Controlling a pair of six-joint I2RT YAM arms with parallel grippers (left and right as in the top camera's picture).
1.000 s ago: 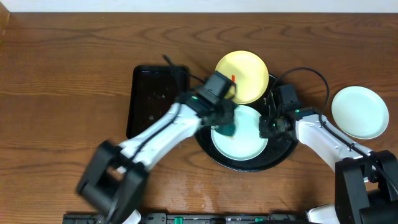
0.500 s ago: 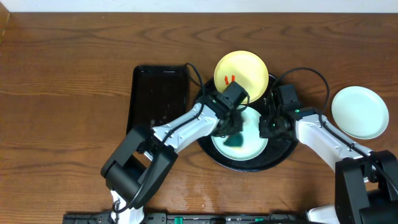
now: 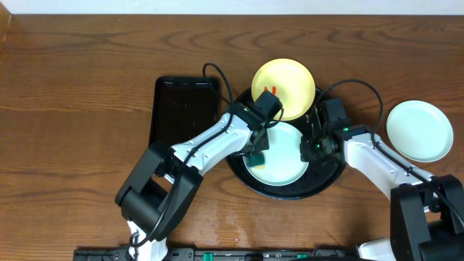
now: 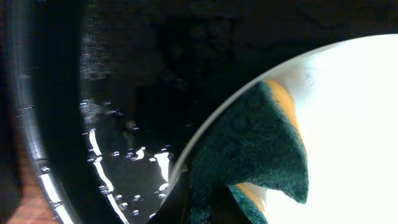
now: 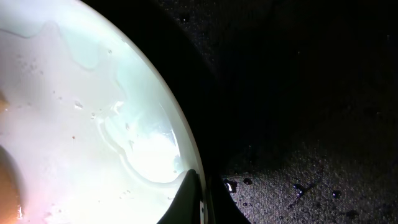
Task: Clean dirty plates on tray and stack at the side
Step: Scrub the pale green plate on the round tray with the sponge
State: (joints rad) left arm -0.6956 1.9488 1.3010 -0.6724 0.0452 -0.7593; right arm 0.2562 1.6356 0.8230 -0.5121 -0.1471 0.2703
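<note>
Black rectangular tray (image 3: 181,109) lies leftmost, unused. My left gripper (image 3: 258,147), clenched on the green-and-yellow sponge (image 4: 249,162), has swept back from the middle of the wet mint plate (image 3: 286,167) to its 9 o'clock rim. That plate sits toward 6 o'clock on the round tray (image 3: 328,174). The red-smeared yellow plate (image 3: 290,80) overlaps the tray's 12 o'clock. My right gripper (image 3: 312,150) pinches the mint plate's 3 o'clock rim, steadying it. A second mint plate (image 3: 419,130) rests on the table, farthest right. I judge one scrubbing stroke finished; no red shows, so stacking may follow.
</note>
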